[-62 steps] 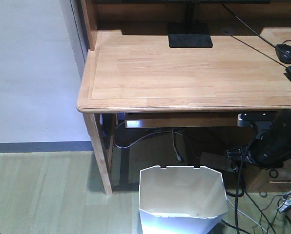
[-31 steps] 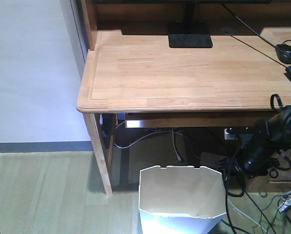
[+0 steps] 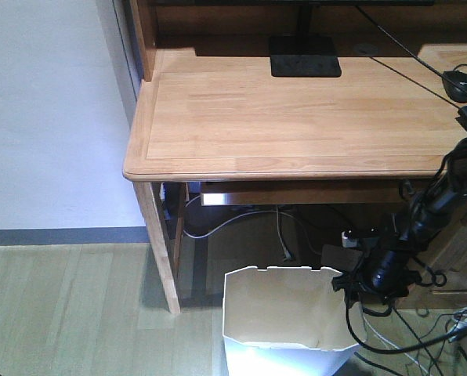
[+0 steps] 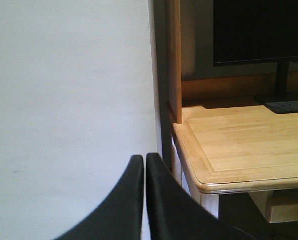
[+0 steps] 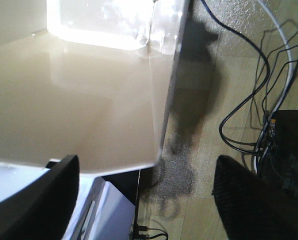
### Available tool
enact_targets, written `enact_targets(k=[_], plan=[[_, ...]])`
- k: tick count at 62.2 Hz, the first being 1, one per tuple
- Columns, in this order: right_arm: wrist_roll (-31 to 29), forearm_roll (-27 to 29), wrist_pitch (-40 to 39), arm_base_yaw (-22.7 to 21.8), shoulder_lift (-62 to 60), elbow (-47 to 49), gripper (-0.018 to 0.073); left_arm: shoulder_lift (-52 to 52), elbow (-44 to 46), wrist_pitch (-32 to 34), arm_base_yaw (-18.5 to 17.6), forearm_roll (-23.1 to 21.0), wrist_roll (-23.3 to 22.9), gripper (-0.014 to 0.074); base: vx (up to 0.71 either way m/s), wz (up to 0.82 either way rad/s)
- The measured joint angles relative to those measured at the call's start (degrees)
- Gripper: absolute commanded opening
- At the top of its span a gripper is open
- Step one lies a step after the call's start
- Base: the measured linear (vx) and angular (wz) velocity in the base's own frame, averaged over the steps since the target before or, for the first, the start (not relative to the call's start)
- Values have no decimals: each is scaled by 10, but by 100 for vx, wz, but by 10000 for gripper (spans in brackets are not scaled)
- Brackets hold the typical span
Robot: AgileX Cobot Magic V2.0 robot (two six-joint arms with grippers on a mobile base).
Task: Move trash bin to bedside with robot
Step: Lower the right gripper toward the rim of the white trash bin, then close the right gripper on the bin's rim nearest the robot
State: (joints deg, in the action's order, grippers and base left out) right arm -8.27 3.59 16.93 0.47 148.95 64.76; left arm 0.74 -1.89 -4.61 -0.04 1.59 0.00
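The trash bin [image 3: 284,313] is sitting on the floor [image 3: 61,313] just in front of the wooden desk [image 3: 296,117], while the right gripper [image 5: 145,165] is hovering with fingers spread wide either side of its right wall, and the left gripper [image 4: 141,162] is facing a white wall [image 4: 64,100], fingers pressed together.

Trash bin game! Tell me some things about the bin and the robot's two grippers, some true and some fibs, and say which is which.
1. The trash bin stands on the floor by the desk. True.
2. The right gripper is shut tight. False: it is wide open, right at the bin's rim.
3. The left gripper holds the bin. False: it is shut on nothing, up near the desk's corner.
4. No trash shows inside the bin. True.
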Motion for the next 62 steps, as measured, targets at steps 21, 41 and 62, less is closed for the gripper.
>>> enact_targets(k=[21,41,62], plan=[[-17,0,24,-28,109,103,536,0,0,0,0,0,0,-6,0,0],[-41,2,30,-20,185,181,529,0,0,0,0,0,0,-6,0,0],[-43,10,106,-19,266,295,207,0,0,0,0,0,0,-6,0,0]])
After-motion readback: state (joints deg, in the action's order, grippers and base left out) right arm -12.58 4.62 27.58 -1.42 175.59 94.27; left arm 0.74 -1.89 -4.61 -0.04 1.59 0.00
